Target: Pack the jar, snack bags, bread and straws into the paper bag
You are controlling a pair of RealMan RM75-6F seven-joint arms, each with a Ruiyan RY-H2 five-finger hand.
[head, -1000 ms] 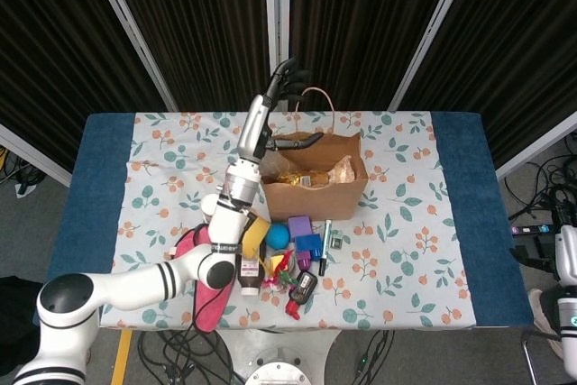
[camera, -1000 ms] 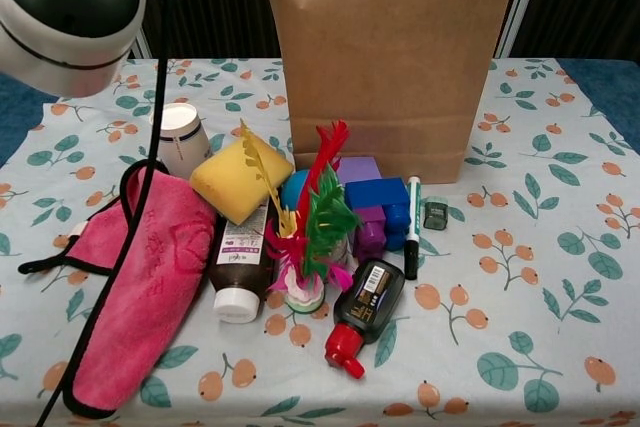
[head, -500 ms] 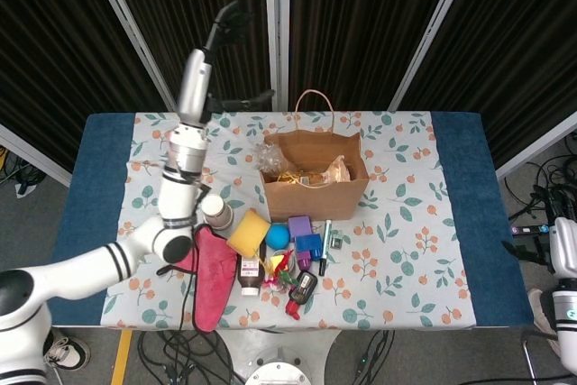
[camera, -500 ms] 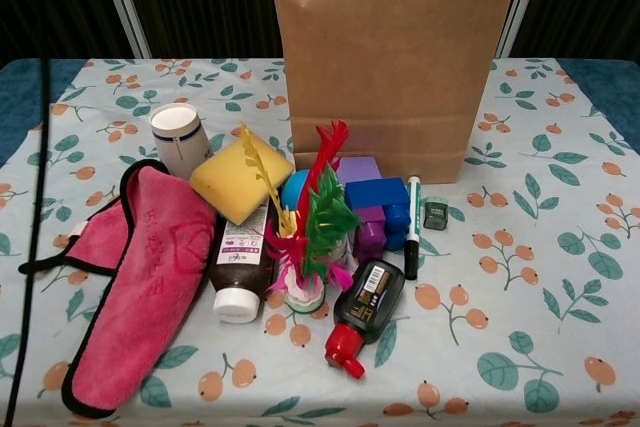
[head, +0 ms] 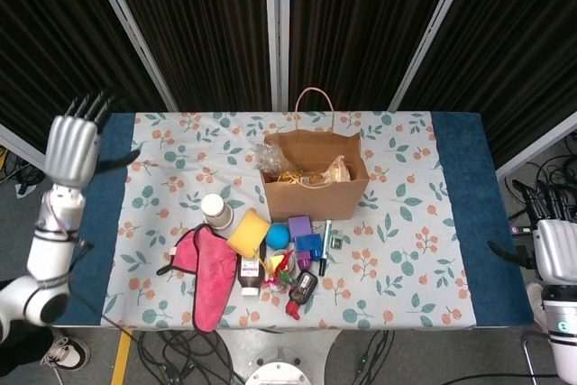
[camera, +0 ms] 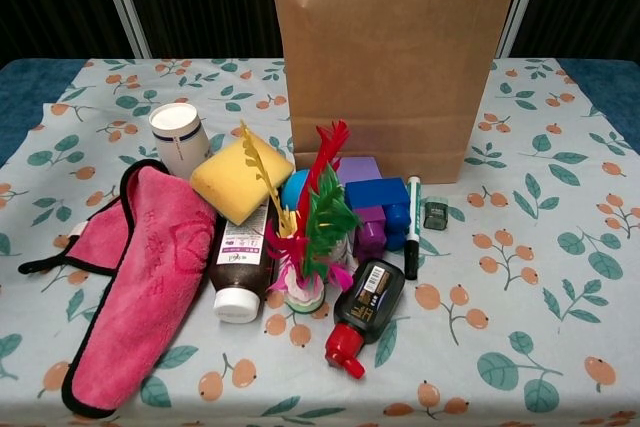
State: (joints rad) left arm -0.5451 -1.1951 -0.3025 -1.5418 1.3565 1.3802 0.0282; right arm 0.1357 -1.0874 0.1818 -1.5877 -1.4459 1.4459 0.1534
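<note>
1. I see my left hand (head: 72, 146) raised off the table's left edge, over the blue border; its fingers are spread and it holds nothing.
2. My right hand (head: 556, 250) sits beyond the table's right edge, low in the head view. Its fingers point up, slightly apart, with nothing in them. Neither hand shows in the chest view.
3. The paper bag (head: 314, 188) stands upright near the middle of the table, toward the far edge, mouth open and its handle (head: 314, 96) up.
4. Inside I can see clear snack bags (head: 341, 169) and yellowish packed goods (head: 293, 176); a crinkled clear bag (head: 267, 156) pokes over the bag's left rim. I cannot tell the jar, bread or straws apart in there.
5. In front of the bag, toward the near edge, lies a cluster: a white cup (camera: 180, 137) standing upright, a yellow sponge (camera: 236, 179) just beside it, and a pink cloth (camera: 140, 272) spread out to the left.
6. A brown bottle (camera: 238, 267) lies with its white cap toward the near edge, touching the sponge.
7. A feather toy (camera: 310, 222) stands beside the bottle, with a blue ball (camera: 293, 187) behind it.
8. Purple and blue blocks (camera: 372, 202) sit just right of the feathers; a marker (camera: 412, 227) lies beside them, and a small dark sharpener (camera: 435, 214) sits right of that.
9. A black bottle (camera: 362, 302) with a red cap lies nearest the front edge.
</note>
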